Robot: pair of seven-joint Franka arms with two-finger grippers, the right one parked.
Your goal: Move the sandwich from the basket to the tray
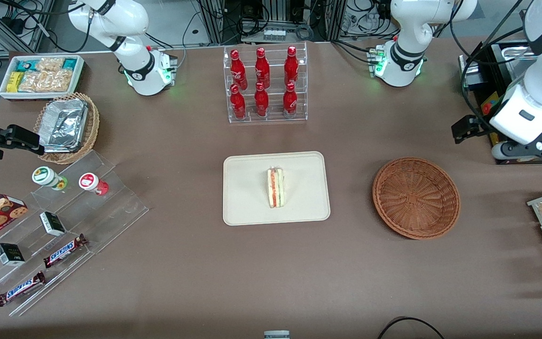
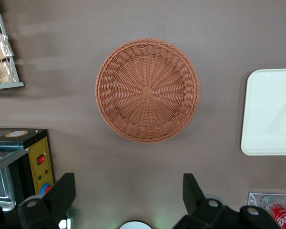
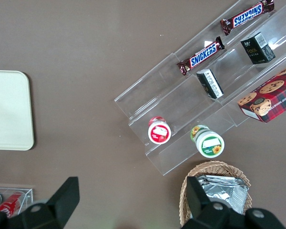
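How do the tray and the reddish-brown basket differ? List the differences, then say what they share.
The tray is flat, rectangular and cream; the basket is round, woven and reddish-brown. The tray holds the sandwich; the basket holds nothing. Both rest on the brown table, with the open gripper raised above the table beside the basket.

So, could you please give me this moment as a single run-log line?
sandwich: on tray | basket: empty | claw: open, holding nothing, above the table beside the basket | state: placement looks done
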